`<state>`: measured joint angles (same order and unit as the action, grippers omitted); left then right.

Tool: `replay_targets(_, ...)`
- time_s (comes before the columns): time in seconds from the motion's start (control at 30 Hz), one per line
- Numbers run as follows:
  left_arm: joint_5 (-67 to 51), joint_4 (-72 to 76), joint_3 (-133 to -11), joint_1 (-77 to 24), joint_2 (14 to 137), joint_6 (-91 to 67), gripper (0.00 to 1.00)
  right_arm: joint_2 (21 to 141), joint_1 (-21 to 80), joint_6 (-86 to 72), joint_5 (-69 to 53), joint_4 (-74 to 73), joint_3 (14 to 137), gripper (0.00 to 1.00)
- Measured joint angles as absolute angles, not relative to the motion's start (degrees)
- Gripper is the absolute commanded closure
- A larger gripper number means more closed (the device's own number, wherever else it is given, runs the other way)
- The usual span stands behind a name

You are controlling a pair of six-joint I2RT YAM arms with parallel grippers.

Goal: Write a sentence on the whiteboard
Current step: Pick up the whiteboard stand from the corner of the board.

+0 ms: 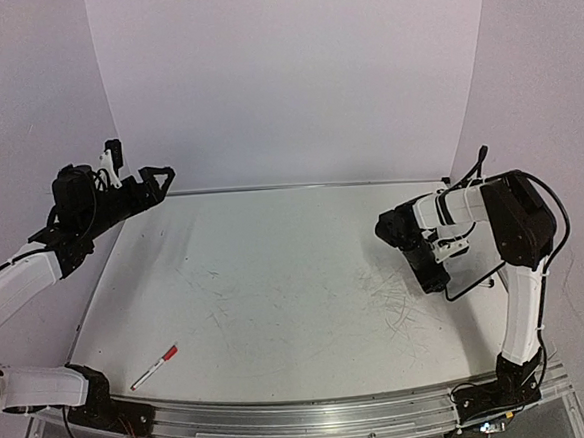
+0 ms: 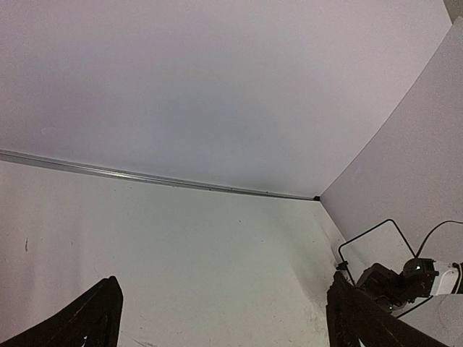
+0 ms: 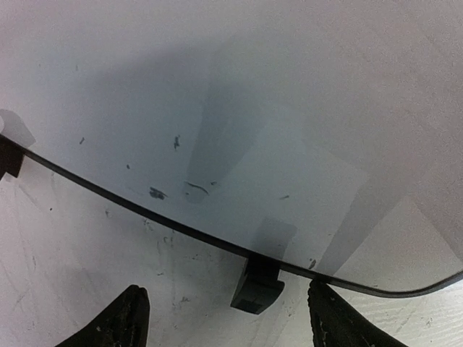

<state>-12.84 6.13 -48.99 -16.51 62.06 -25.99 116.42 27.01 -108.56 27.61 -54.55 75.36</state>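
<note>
The whiteboard [image 3: 239,116] fills the upper part of the right wrist view. It is white with small dark smudges, and its thin black frame [image 3: 145,213] rests on the table on black feet [image 3: 257,285]. From above only its frame edge [image 1: 477,280] shows, under the right arm. A corner of the frame [image 2: 369,231] shows in the left wrist view. My right gripper [image 3: 228,318] [image 1: 434,274] is open and empty, close before the board's lower edge. My left gripper [image 1: 147,174] [image 2: 224,307] is open and empty, raised high at the far left. A white marker with a red cap [image 1: 154,367] lies near the front left.
The scratched grey tabletop [image 1: 276,280] is enclosed by white walls [image 1: 292,79] at the back and sides. A metal rail [image 1: 306,418] runs along the near edge. A black cable [image 1: 474,166] loops over the right arm.
</note>
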Motion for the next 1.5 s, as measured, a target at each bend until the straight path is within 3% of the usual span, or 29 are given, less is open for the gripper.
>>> replay_targets(0.47, -12.86, 6.11, -48.99, -16.56, 62.06, -25.52, 0.01, 114.34, 26.64, -111.04, 27.82, -49.19, 69.03, 0.50)
replay_targets(0.77, -12.86, 6.11, -48.99, -16.56, 62.06, -25.50, 0.01, 113.58, 26.28, -111.00, 28.38, -47.57, 67.59, 0.76)
replay_targets(0.93, -12.86, 6.11, -48.99, -16.56, 62.06, -25.52, 0.01, 113.45, 26.17, -110.63, 28.58, -47.00, 67.33, 0.80)
replay_targets(1.27, -12.86, 6.11, -48.99, -16.56, 62.06, -25.52, 0.01, 112.67, 25.96, -107.09, 29.13, -46.18, 65.63, 0.99)
replay_targets(1.5, -12.88, 6.15, -48.99, -16.56, 62.74, -25.54, 0.01, 112.64, 27.59, -103.42, 31.23, -45.09, 64.66, 1.00)
